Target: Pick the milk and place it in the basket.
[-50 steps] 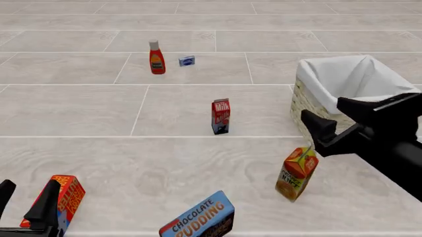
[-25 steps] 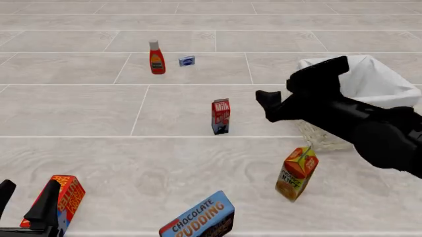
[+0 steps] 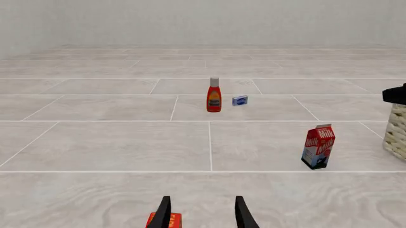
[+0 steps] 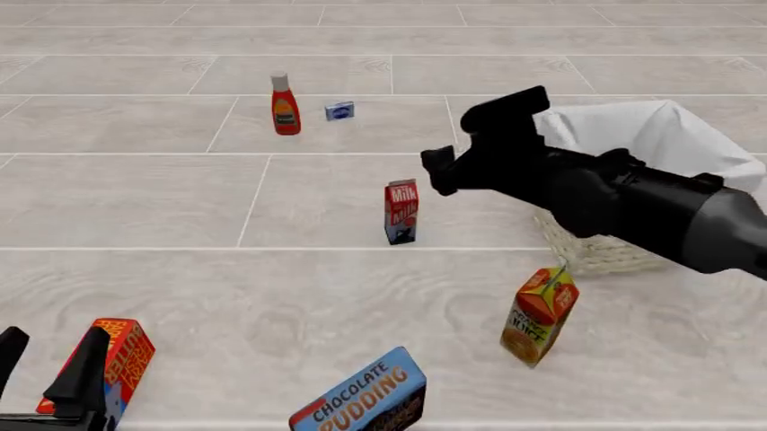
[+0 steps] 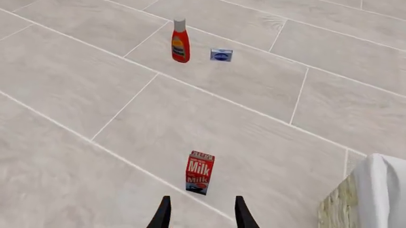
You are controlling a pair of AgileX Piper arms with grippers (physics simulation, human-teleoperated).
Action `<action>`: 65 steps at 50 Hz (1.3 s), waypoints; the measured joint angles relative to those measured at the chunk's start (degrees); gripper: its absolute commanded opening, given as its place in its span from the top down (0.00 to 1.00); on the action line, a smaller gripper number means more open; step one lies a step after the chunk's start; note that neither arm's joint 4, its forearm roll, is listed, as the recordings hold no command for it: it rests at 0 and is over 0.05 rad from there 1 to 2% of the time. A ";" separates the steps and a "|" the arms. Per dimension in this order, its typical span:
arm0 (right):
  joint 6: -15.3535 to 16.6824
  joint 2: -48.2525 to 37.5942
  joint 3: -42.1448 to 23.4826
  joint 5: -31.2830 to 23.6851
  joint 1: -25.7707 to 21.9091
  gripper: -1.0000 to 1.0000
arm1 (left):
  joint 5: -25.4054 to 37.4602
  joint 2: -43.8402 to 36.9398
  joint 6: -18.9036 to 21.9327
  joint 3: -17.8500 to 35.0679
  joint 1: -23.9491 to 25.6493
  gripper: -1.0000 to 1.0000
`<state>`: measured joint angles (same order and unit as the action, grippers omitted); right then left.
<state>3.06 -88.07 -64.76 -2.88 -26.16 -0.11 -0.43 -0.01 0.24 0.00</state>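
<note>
The milk [image 4: 401, 211] is a small carton with a red top. It stands upright mid-table and also shows in the left wrist view [image 3: 318, 146] and the right wrist view [image 5: 199, 172]. The basket [image 4: 671, 135], pale wicker with a white liner, stands at the right and shows partly in both wrist views [image 5: 374, 199] [image 3: 398, 130]. My right gripper [image 4: 462, 144] is open and empty. It hovers above the milk, a little to its right, and in its own wrist view [image 5: 201, 213] it points down at the carton. My left gripper [image 4: 48, 368] is open and empty at the near left [image 3: 201, 216].
A red ketchup bottle [image 4: 284, 106] and a small blue box [image 4: 339, 110] stand at the back. An orange juice carton [image 4: 540, 314] leans near the basket. A chocolate pudding box [image 4: 359, 395] and a red-orange box [image 4: 120, 359] lie at the front.
My right arm has swung left and forward from in front of the basket to above the milk. The left arm and all objects have not moved.
</note>
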 measured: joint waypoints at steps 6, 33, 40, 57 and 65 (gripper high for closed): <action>-0.21 -5.53 -3.84 0.60 -0.02 0.00 | 0.00 0.00 0.00 0.00 0.00 0.00; -1.23 -22.57 -16.83 1.01 -0.76 0.00 | 0.00 0.00 0.00 0.00 0.00 0.00; -1.58 -25.14 -18.55 1.09 -0.90 0.00 | 0.00 0.00 0.01 0.00 0.00 0.00; -2.30 -31.04 -21.42 1.67 -0.46 0.00 | 0.00 0.00 0.01 0.00 0.00 0.00; -2.73 -33.64 -22.78 1.74 -0.20 0.00 | 0.00 0.00 0.00 0.00 0.00 0.00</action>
<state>0.33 -121.71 -87.54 -1.14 -26.35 -0.11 -0.43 0.00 0.25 0.00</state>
